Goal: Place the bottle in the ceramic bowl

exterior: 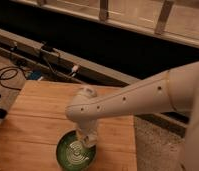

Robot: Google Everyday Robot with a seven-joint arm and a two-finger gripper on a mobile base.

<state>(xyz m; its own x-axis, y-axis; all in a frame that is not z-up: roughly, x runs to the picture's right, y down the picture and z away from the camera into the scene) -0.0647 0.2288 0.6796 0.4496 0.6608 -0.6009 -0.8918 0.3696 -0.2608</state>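
Your bottle [84, 141] looks pinched in the claw [85, 145], fingers together on it, though it's hard to separate from the wrist. Directly below sits the ceramic bowl [74, 152] on the tabletop [38, 110]. Release high and it may bounce out. The arm reaches in from the right, wrist turned straight down.

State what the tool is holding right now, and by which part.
It cannot be told. The tool hangs over the ceramic bowl, its tip hidden by the wrist, and the bottle is not visible in the bowl or on the wooden table.
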